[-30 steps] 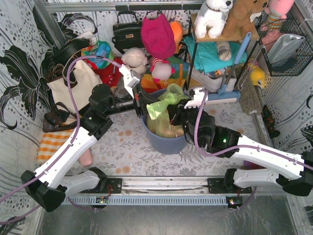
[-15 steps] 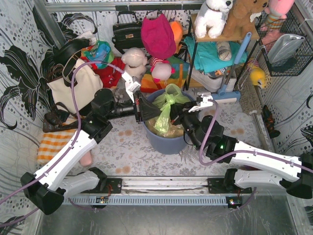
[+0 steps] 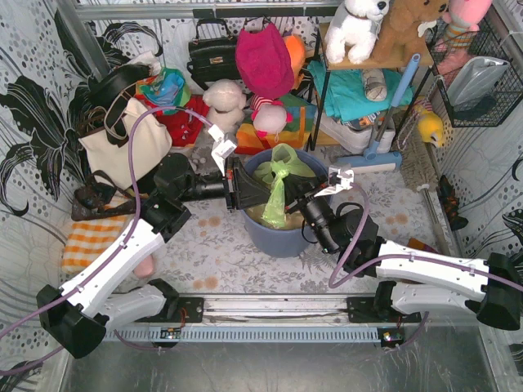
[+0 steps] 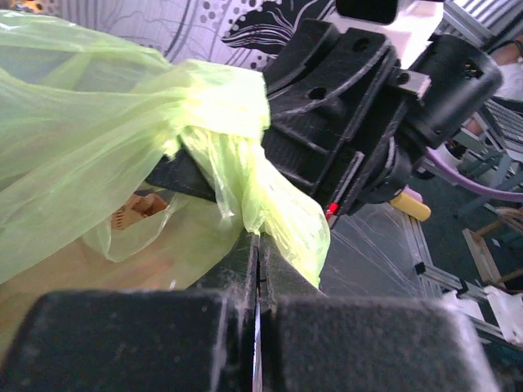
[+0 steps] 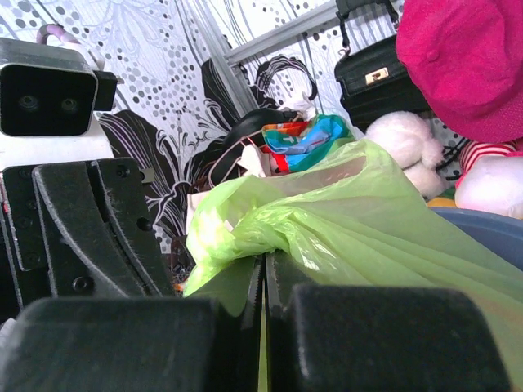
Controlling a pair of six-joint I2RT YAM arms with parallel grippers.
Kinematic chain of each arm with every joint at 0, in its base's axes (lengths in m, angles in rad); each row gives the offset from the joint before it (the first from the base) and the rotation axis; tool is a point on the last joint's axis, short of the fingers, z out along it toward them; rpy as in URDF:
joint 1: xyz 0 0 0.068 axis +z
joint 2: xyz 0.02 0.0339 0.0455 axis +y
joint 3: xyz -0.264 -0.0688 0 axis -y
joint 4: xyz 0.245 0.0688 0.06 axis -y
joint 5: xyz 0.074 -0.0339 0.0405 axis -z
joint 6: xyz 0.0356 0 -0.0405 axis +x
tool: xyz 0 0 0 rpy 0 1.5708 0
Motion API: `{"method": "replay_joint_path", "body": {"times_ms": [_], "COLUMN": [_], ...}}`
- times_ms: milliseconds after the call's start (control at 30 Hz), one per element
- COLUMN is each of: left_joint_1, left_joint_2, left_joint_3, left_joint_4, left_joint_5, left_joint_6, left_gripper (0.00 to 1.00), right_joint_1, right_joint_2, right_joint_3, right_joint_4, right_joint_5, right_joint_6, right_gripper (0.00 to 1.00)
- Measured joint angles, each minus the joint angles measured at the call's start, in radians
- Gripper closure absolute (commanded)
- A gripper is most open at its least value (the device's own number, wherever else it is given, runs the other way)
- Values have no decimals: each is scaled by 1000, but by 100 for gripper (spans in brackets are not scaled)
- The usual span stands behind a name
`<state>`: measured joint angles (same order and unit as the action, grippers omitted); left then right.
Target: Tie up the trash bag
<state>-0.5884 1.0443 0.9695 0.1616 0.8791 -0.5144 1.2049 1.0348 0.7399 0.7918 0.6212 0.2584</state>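
The light-green trash bag sits in the round blue-grey bin, with tan paper showing through low inside. Its top is gathered into a twisted strip over the bin. My left gripper is shut on a fold of the bag over the middle of the bin; the left wrist view shows green film pinched at its tips. My right gripper is shut on the bag from the right; in the right wrist view the film bunches at its tips. The two grippers almost touch.
Soft toys, a pink hat, handbags and a black purse crowd the back. A shelf rack with a broom stands back right. A striped orange cloth lies at the left. A rail crosses in front.
The left gripper has moved toward the front over the bin. The bag's top has gone from a loose upright bunch to a narrow hanging strip between them. The right gripper has turned.
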Motion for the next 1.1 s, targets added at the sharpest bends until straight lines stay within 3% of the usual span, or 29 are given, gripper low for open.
{"method": "replay_joint_path", "body": {"times_ms": [300,367,467,500,767,933,1100], "left_joint_1": [-26,-26,-27,-27,-27,-27,-27], "left_joint_2": [0,0,0,0,-57,-122,-75], "left_joint_3": [-3,-3,19,34,192,229,273], "left_joint_4": [63,50,-38,-78,-365,-357,-318], "left_joint_5": [50,49,28,14,-206,-378,-483], "left_joint_6": [-35,-23,30,56,315,430,496], "left_gripper": [95,88,62,59,45,42,38], "right_joint_1": [0,0,0,0,0,0,0], "right_joint_2": [44,44,44,44,21,10,9], "right_joint_3": [-58,-74,-84,-84,-86,-86,-86], "right_joint_4": [181,213,244,249,260,259,253], "right_joint_5": [-18,-8,8,10,15,15,15], "right_joint_6": [-85,-95,-104,-107,-114,-114,-114], "right_gripper": [100,100,100,100,100,100,100]}}
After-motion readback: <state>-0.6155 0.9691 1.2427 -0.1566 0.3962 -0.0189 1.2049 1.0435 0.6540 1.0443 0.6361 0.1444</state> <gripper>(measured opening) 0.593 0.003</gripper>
